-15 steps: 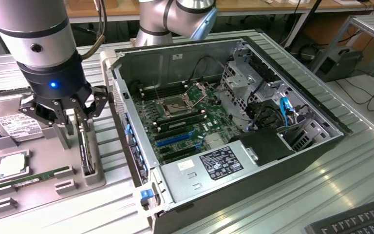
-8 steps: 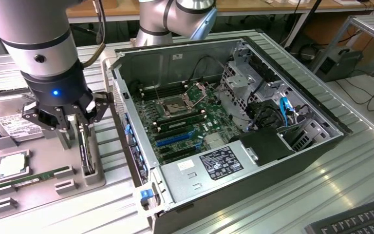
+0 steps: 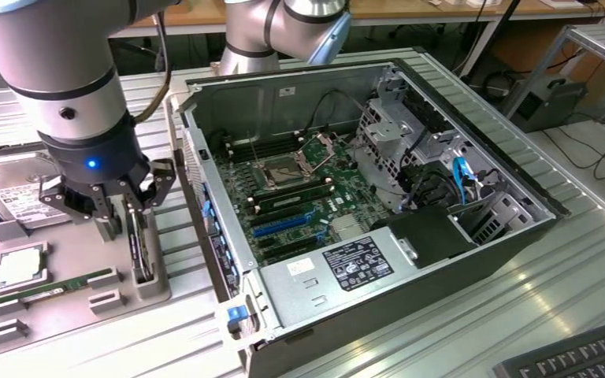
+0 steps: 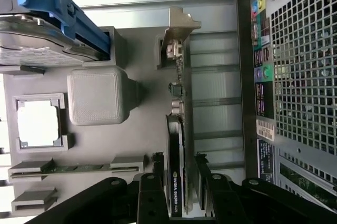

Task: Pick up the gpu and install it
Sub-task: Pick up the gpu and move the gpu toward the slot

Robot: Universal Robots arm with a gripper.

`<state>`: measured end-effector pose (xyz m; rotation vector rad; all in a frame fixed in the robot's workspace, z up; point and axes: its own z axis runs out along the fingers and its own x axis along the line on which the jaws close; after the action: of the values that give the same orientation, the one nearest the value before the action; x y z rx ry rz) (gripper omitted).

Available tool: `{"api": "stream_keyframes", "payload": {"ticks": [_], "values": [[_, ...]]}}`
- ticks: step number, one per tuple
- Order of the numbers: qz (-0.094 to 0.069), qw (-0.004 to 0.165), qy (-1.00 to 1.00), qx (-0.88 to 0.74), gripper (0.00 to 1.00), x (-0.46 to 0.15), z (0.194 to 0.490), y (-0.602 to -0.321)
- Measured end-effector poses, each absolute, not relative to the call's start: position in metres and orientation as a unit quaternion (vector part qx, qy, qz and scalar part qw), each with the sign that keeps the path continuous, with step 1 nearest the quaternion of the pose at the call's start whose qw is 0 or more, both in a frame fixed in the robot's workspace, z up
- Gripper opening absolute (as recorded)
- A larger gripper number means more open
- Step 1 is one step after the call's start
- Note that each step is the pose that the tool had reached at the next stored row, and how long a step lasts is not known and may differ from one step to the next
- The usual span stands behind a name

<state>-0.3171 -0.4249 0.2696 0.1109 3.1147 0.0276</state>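
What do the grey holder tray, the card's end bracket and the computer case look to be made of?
The holder tray looks like matte grey plastic, blocky and non-reflective, perhaps printed. The end bracket of the gpu looks like thin bent sheet metal with a silvery sheen. The computer case seems dull grey sheet metal, punched with vent holes.

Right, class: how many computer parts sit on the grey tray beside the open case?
4: a hard drive at the exterior view's far left, a processor below it, a memory stick below that, and the gpu on edge nearest the case. The arm may hide more.
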Motion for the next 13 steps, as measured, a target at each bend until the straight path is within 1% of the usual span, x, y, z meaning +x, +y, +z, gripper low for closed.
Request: {"api": "stream_keyframes", "payload": {"ticks": [4, 8, 13], "values": [[0.009, 0.012, 0.999, 0.035, 0.36, -0.317, 0.261, -0.423], [0.009, 0.012, 0.999, 0.034, 0.36, -0.317, 0.249, -0.414], [0.009, 0.011, 0.999, 0.034, 0.36, -0.317, 0.247, -0.414]]}}
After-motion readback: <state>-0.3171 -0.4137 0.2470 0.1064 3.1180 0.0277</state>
